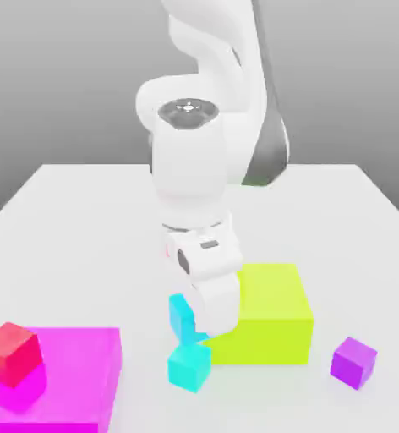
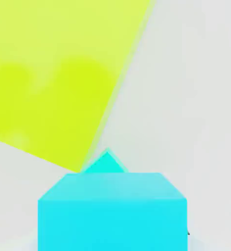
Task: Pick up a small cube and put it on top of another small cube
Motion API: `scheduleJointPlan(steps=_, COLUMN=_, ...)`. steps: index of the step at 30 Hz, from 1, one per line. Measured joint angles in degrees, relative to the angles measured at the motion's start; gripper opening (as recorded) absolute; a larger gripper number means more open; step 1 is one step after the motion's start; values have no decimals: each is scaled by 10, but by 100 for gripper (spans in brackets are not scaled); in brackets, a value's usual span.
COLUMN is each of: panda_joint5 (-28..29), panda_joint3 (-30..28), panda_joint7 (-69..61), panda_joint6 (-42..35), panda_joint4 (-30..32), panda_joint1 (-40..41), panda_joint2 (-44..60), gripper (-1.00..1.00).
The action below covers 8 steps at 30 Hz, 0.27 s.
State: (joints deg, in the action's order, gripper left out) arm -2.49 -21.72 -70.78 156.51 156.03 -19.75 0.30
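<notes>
One small cyan cube [image 1: 182,313] hangs off the table at the tip of my gripper [image 1: 199,326], whose white hand covers part of it; the jaws are shut on it. In the hand view this held cube [image 2: 112,211] looms large and close. The other small cyan cube [image 1: 190,365] rests on the table just below it, turned at a slight angle, and one corner of it [image 2: 106,164] peeks out from behind the held cube. Whether the two cubes touch I cannot tell.
A big yellow-green block [image 1: 270,313] [image 2: 54,73] stands right beside both cubes on the exterior view's right. A flat magenta block [image 1: 68,372] with a small red cube [image 1: 11,353] on it lies at the left front. A small purple cube [image 1: 353,362] sits at the right front.
</notes>
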Motion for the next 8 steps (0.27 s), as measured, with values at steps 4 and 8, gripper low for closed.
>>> scheduleJointPlan(steps=4, panda_joint5=-32, panda_joint3=17, panda_joint7=-23, panda_joint6=31, panda_joint4=0, panda_joint1=11, panda_joint2=33, gripper=-100)
scheduleJointPlan(steps=8, panda_joint5=-65, panda_joint3=34, panda_joint7=-46, panda_joint6=67, panda_joint4=3, panda_joint1=16, panda_joint2=71, gripper=-100)
